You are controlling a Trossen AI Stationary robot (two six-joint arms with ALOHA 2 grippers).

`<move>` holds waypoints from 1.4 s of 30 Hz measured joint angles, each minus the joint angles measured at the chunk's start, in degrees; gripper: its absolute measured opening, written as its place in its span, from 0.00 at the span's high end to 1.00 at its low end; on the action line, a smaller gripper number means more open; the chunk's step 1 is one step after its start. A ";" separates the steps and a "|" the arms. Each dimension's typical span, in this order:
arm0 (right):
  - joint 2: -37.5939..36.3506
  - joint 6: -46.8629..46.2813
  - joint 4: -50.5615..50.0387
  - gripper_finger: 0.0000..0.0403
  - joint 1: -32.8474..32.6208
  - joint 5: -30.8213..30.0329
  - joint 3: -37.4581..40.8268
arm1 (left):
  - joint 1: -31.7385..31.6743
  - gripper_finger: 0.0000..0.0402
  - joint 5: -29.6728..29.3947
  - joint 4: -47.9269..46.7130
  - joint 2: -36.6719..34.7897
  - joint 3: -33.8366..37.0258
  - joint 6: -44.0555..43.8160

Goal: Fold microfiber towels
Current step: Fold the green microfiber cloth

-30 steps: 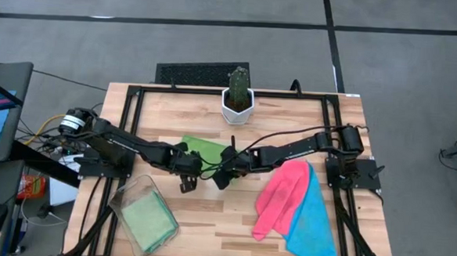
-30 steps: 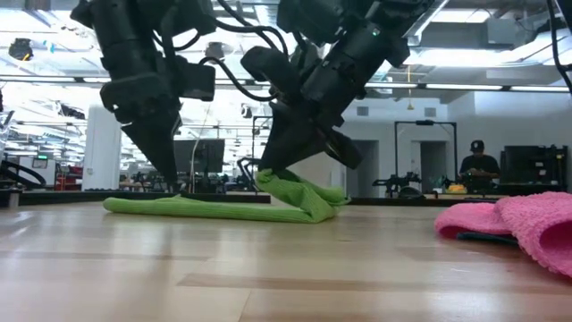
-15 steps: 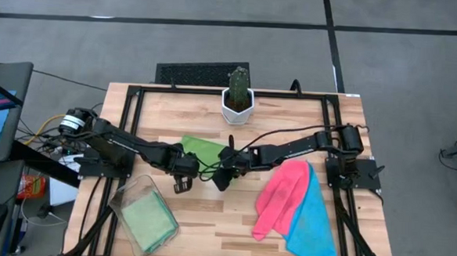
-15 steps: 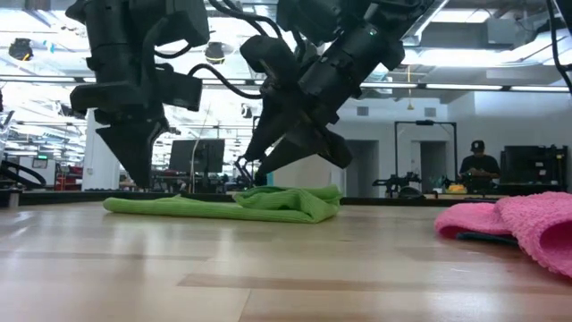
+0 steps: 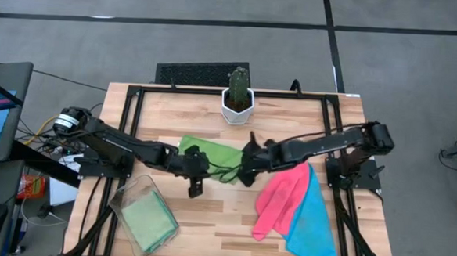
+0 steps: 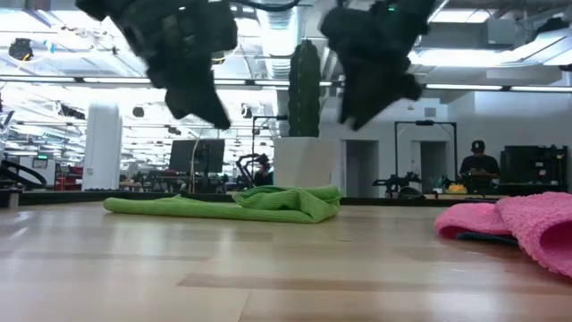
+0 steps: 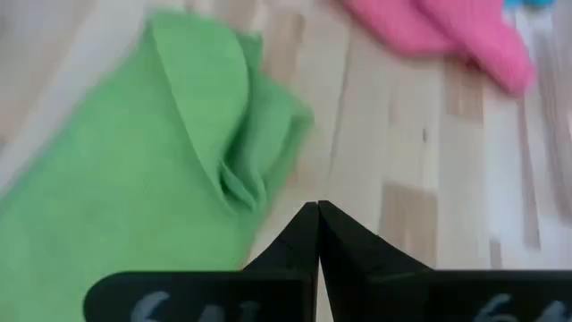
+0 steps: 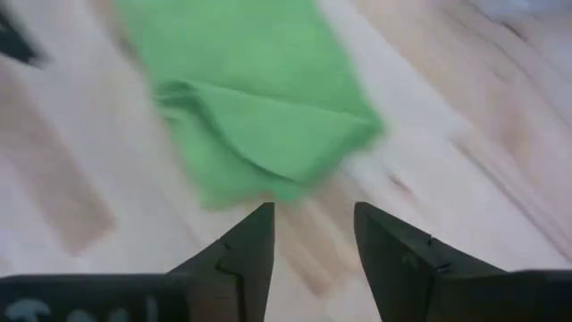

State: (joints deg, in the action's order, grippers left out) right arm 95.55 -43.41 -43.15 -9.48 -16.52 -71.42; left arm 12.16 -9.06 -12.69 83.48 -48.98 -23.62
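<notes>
A light green microfiber towel (image 5: 211,153) lies on the table near its middle, its right end folded over itself in a low bunch (image 6: 295,199). My left gripper (image 7: 317,208) is shut and hangs in the air over the towel's near side (image 6: 210,112). My right gripper (image 8: 313,224) is open with nothing between its fingers and hangs above the towel's right end (image 6: 357,112). A hot pink towel (image 5: 281,195) lies half over a sky blue towel (image 5: 315,225) at the right.
A clear plastic bin (image 5: 128,197) holding a folded green cloth stands at the near left. A potted cactus (image 5: 237,97) stands at the far edge, behind the towel. Bare wood shows between the green towel and the pink one.
My right gripper has opened, let go of the green towel's right end, and risen toward the table's right edge. The raised end has dropped onto the towel as a folded bunch. My left gripper has lifted off the towel, staying shut.
</notes>
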 joint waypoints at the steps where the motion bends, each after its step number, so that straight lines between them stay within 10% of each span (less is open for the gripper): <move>1: -0.53 -1.41 -1.62 0.55 0.44 0.03 0.66 | -0.09 1.00 -0.71 1.34 0.25 0.10 -0.38; 31: 10.19 3.23 32.23 0.59 13.74 7.95 1.88 | 0.52 1.00 -4.44 -5.25 1.01 0.53 -2.29; 42: 6.52 16.45 6.74 0.59 7.89 6.58 0.24 | 3.80 1.00 -4.79 -10.48 0.94 0.53 -2.62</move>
State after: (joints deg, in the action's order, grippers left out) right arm 102.07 -26.95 -36.41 -1.59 -9.94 -71.18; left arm 15.96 -13.85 -23.17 84.42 -48.45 -26.24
